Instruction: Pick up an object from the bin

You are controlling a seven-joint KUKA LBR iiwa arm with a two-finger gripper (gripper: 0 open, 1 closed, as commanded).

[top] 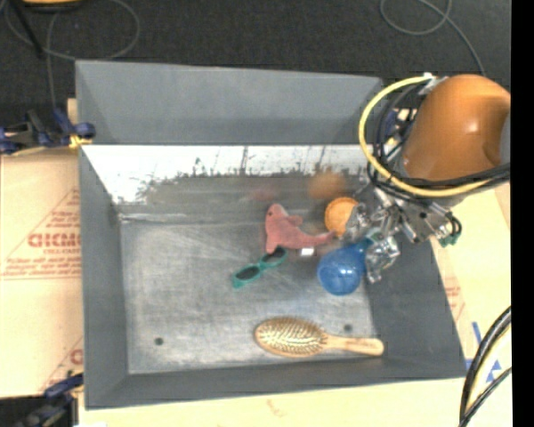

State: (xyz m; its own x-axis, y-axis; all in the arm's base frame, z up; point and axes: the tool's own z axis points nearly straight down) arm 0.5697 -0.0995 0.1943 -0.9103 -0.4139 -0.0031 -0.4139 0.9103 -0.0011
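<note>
My claw [380, 243] hung right of centre in the frame, and I couldn't tell whether it was released or clenched. The blue ball [341, 272] lay just beside it, down-left — nearest, I judged — with the orange ball [341, 213] up-left.

Matt scuffed metal bin [160, 265]; wooden hairbrush [316, 338]; glossy blue ball [341, 272]

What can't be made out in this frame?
Camera view:
- gripper: whether it touches the blue ball is unclear; wrist hardware and cables clutter it.
- orange ball: right side hidden behind the gripper.
- pink thing: blurred, kind unclear.
- teal thing: too small to identify.
- bin, far right corner: hidden by the arm's orange cover.
</note>
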